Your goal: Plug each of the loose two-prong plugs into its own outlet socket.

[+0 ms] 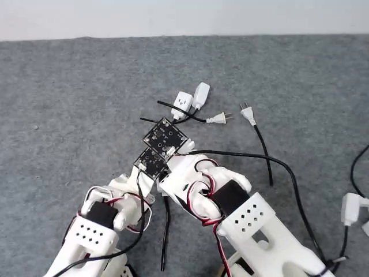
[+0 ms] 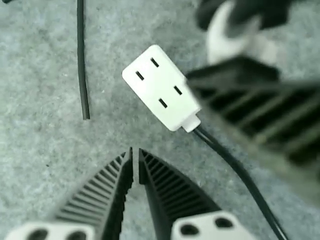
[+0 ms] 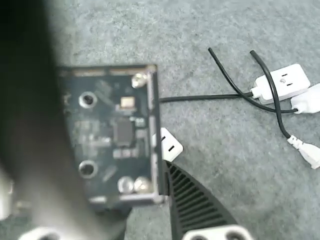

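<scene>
A white outlet socket block (image 2: 161, 87) with two pairs of slots lies on the grey carpet, on a black cable. My left gripper (image 2: 135, 156) is shut and empty, just short of it. My right gripper (image 3: 172, 172) is beside the same block, whose corner (image 3: 169, 145) peeks out past the left arm's circuit board (image 3: 115, 135). Farther off lie two more white sockets (image 1: 183, 104) (image 1: 200, 95) and two loose two-prong plugs (image 1: 218, 118) (image 1: 248, 113). Both arms' wrists crowd together (image 1: 161, 151) at mid-table.
Black cables run across the carpet: one from the plug (image 1: 262, 147) and a loose end (image 2: 82, 60) near the left gripper. Another white plug or adapter (image 1: 351, 208) lies at the right edge. The far and left carpet is open.
</scene>
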Robot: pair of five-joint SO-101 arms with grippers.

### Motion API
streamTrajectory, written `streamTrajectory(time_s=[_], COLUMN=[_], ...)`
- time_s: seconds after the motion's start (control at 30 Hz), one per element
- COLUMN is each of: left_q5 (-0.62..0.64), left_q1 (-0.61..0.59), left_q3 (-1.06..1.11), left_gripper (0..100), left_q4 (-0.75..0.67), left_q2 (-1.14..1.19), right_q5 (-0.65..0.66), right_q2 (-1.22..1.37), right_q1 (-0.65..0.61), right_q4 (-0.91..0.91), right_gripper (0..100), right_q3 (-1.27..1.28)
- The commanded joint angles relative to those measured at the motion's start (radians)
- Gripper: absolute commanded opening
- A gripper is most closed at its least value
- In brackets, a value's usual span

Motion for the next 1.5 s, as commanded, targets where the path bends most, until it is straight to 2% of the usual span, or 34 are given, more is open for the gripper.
streamTrajectory(time_s=[0.0, 0.17, 0.27, 0.4, 0.6, 0.73, 1.0, 1.27, 1.47], left_q5=[0.038, 0.196, 0.235, 0.239, 0.238, 0.236, 0.235, 0.235, 0.235], left_q1=[-0.055, -0.249, -0.324, -0.341, -0.341, -0.341, -0.341, -0.341, -0.341], left_q3=[-0.013, 0.012, 0.018, 0.018, 0.018, 0.018, 0.018, 0.018, 0.019], left_gripper=[2, 2, 2, 2, 2, 2, 2, 2, 2], left_q4=[-0.003, -0.100, -0.140, -0.141, -0.141, -0.141, -0.143, -0.143, -0.143], left_q2=[-0.034, -0.071, -0.066, -0.066, -0.066, -0.066, -0.066, -0.071, -0.072], right_q5=[-0.089, -0.247, -0.278, -0.281, -0.278, -0.281, -0.285, -0.353, -0.353], right_q2=[-0.027, -0.027, -0.027, -0.016, 0.148, 0.239, 0.249, 0.259, 0.311], right_q1=[0.038, 0.122, 0.120, 0.102, 0.102, 0.102, 0.101, 0.094, 0.074], right_q4=[-0.051, -0.326, -0.495, -0.590, -0.693, -0.661, -0.656, -0.657, -0.708], right_gripper=[0.8, 0.8, 0.8, 0.8, 0.8, 0.8, 0.8, 1.1, 0.9], right_q3=[0.000, 0.170, 0.265, 0.299, 0.287, 0.215, 0.203, 0.189, 0.190])
